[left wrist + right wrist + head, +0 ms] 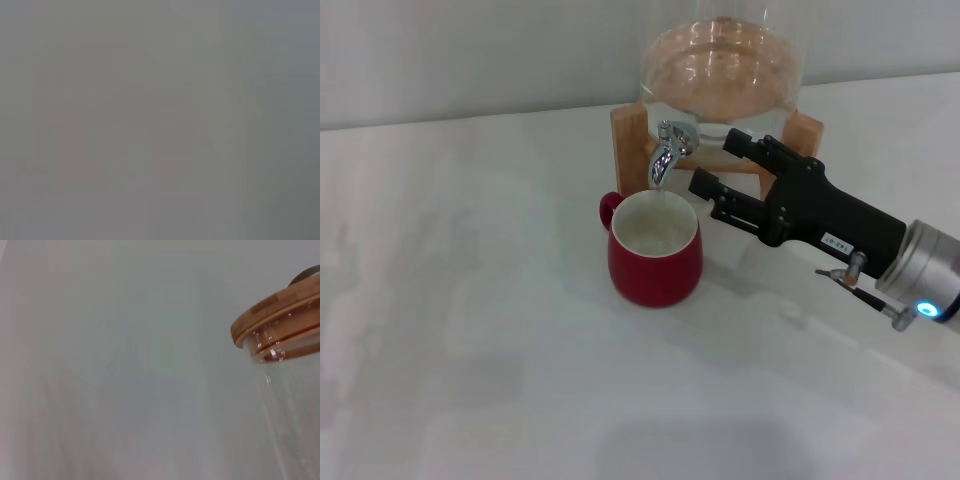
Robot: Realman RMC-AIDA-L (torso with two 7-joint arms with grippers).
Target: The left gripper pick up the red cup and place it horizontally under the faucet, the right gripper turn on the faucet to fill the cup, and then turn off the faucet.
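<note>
The glass dispenser (725, 70) sits on its wooden stand (630, 140). The right gripper (712, 166) reaches in beside the faucet (667, 148), fingers spread wide, gripping nothing. The red cup (655, 250) stands upright beneath the spout.

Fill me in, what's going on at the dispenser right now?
The red cup stands upright on the white table, directly under the spout of the faucet on the glass dispenser. The right gripper is beside the faucet, jaws open, just short of touching it. Whether water is running cannot be told. The left gripper is out of sight in every view. The right wrist view shows only the dispenser's wooden lid and glass.
</note>
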